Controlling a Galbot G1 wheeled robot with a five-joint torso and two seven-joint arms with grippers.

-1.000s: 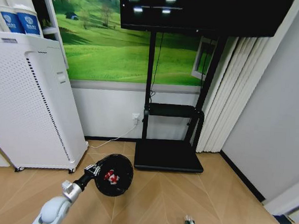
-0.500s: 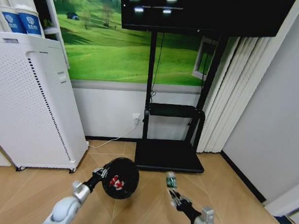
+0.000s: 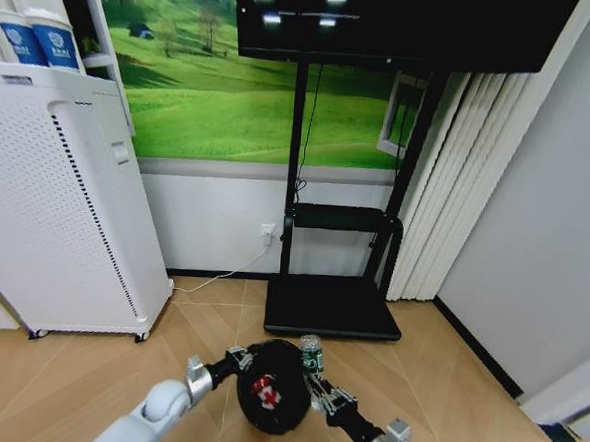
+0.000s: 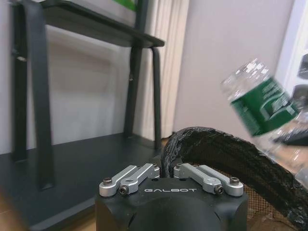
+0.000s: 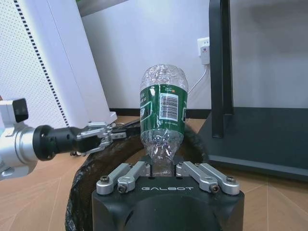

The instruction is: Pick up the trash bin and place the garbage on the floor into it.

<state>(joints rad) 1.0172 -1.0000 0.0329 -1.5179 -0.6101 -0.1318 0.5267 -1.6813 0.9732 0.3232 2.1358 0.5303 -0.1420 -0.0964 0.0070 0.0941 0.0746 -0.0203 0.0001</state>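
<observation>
Gripping the rim of the trash bin (image 3: 274, 400), the left gripper (image 3: 240, 359) holds it off the wooden floor (image 3: 445, 390), mouth tipped toward the head camera, in front of the black TV stand base (image 3: 333, 308). Two red-and-white wrapper balls (image 3: 264, 387) lie inside the bin; the head view looks straight into the bin at them. The right gripper (image 3: 319, 390) is clamped on the neck of the bottle (image 3: 312, 354), which is held upside down just over the bin's right rim. The right wrist view reads the bottle's (image 5: 162, 117) green label and barcode and shows the left gripper (image 5: 108, 134) pinched on the far rim of the bin (image 5: 82, 187), the white appliance (image 5: 53, 67) behind. The left wrist view shows the liner's crinkled edge (image 4: 216, 144) and the bottle (image 4: 262, 103) tilted above it.
</observation>
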